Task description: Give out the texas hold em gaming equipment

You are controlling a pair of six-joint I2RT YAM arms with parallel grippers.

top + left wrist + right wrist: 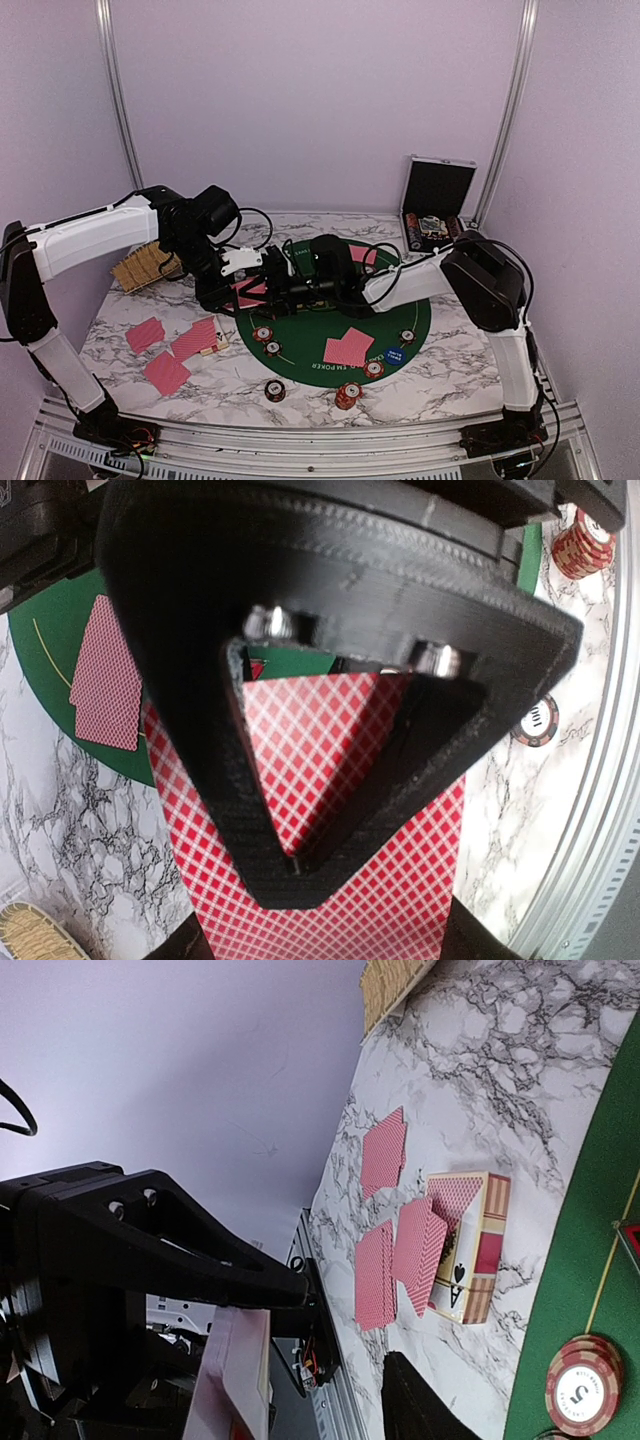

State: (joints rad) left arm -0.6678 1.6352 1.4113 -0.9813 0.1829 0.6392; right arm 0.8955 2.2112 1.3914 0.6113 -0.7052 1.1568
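The left gripper (325,942) is clenched on a deck of red-backed cards (400,890) above the green mat (412,310), at its left edge; only its own wrist view makes that plain. The right gripper (297,285) seems to touch the deck, its jaws part open. The right wrist view shows the ace on the card box (468,1250).

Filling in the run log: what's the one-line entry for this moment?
left gripper: shut on card deck | right gripper: at deck, part open | table: dealt cards, chips

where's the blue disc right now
Top view: the blue disc sits on the green mat's near right part, just right of two face-down cards, a chip at its near-left.
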